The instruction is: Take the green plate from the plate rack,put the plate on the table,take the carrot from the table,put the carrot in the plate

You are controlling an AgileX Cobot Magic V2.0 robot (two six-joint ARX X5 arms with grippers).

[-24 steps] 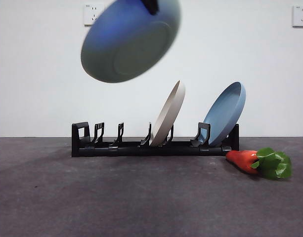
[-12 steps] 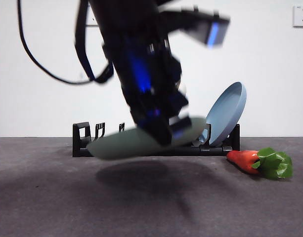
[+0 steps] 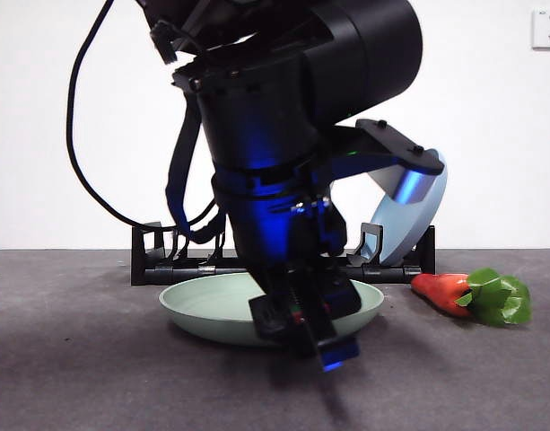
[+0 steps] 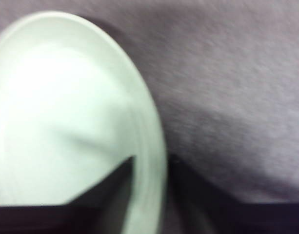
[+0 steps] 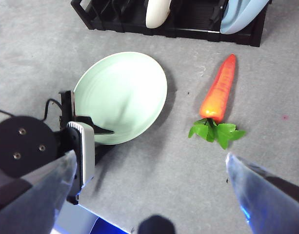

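Note:
The green plate (image 3: 212, 305) lies flat on the table (image 3: 77, 377) in front of the plate rack (image 3: 153, 260). My left gripper (image 3: 301, 328) is down at the plate's near rim. In the left wrist view the gripper (image 4: 151, 158) has one jaw inside the plate (image 4: 66, 97) and one outside, opening to let go of the rim. The right wrist view shows the plate (image 5: 125, 87) with the left gripper (image 5: 98, 130) at its edge. The carrot (image 3: 445, 292) lies on the table right of the plate, also in the right wrist view (image 5: 218, 90). My right gripper (image 5: 149, 158) is open, high above.
A blue plate (image 3: 414, 211) leans in the rack's right end. A cream plate (image 5: 156, 9) stands in the rack (image 5: 188, 22) nearer the middle, hidden by the arm in the front view. A white wall is behind the rack.
The left arm has come down from high above the rack with the green plate. The plate has gone from tilted in the air to flat on the table.

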